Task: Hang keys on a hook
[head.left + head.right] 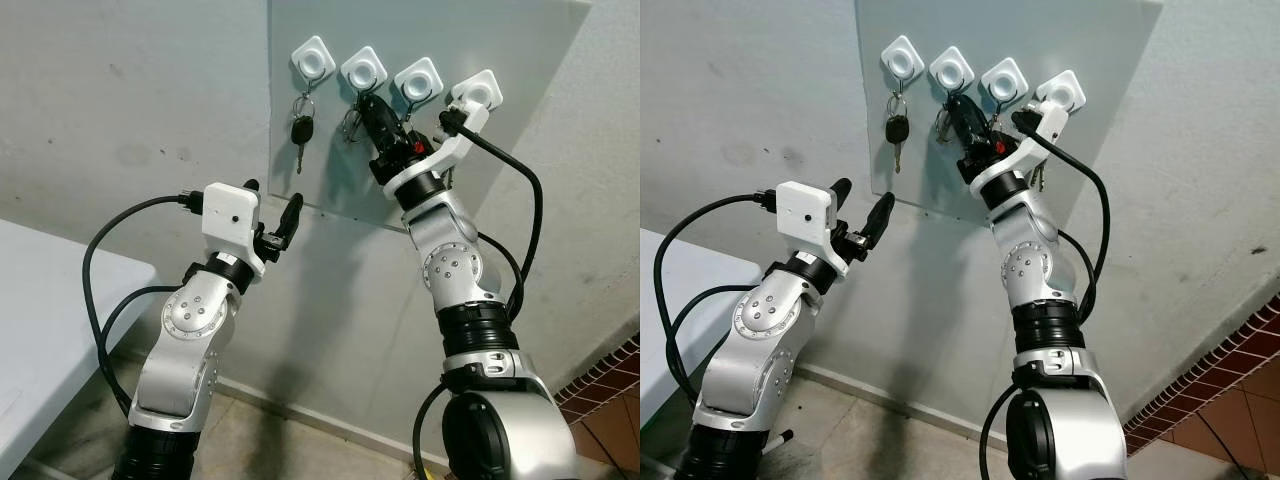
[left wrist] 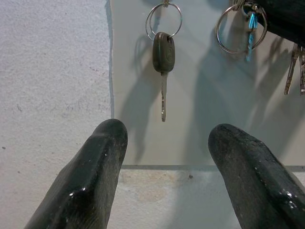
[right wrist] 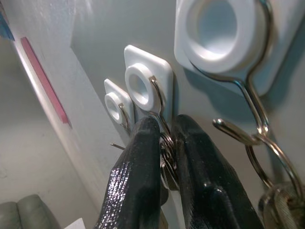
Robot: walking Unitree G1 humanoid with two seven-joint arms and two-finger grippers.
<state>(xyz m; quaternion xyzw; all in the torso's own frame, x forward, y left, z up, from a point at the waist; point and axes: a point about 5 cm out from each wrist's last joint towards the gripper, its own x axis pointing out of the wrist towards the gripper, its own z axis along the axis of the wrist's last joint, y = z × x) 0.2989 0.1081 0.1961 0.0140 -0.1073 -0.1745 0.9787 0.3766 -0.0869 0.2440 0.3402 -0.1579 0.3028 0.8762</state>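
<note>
Head stereo pair: both eyes look forward and down at a grey wall panel (image 1: 420, 110) with four white hooks (image 1: 313, 58), from behind both arms.
Shared part: both show the same panel, hooks and arms; the right eye frames them further left.
Left wrist view: looks along its fingers (image 2: 90, 176) at the panel's lower edge, near a hanging car key (image 2: 163, 52).
Right wrist view: very close, looking up along the hooks.

1. Legible text, labels, brands, numbers, signs: none in any view.
2. Black-headed car key (image 2: 163, 53) on a steel ring, at 12 o'clock from the left gripper's black fingers (image 2: 90, 176): a faint moulded emblem on its head, too small to read.
</note>
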